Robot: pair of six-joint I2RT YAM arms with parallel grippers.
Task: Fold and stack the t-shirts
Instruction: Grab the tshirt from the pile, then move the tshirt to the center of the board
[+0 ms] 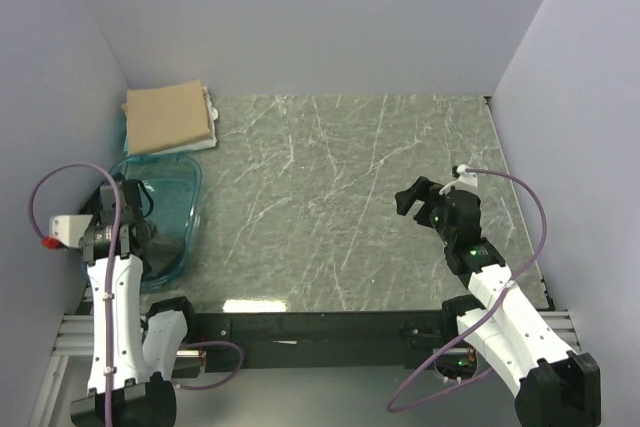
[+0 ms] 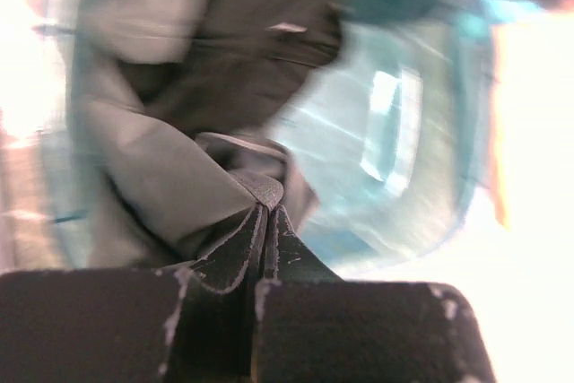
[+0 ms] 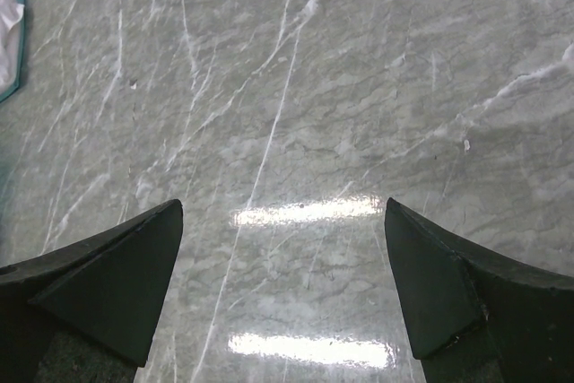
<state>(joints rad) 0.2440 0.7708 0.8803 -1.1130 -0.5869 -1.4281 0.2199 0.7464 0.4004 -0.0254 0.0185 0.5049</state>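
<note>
Two sets of jaws, several t-shirts in sight, one teal tub (image 1: 192, 185). The tan t-shirt (image 1: 168, 117) lies folded at the far left corner of the table (image 1: 350, 197), just behind the tub and well apart from both jaws. The dark grey t-shirt (image 2: 152, 168) lies crumpled inside the tub. The left jaws are pressed together down in it, a fold of that grey cloth drawn up and pinched at their tips, though the view is blurred. The right jaws stand wide apart over bare table, holding nothing.
</note>
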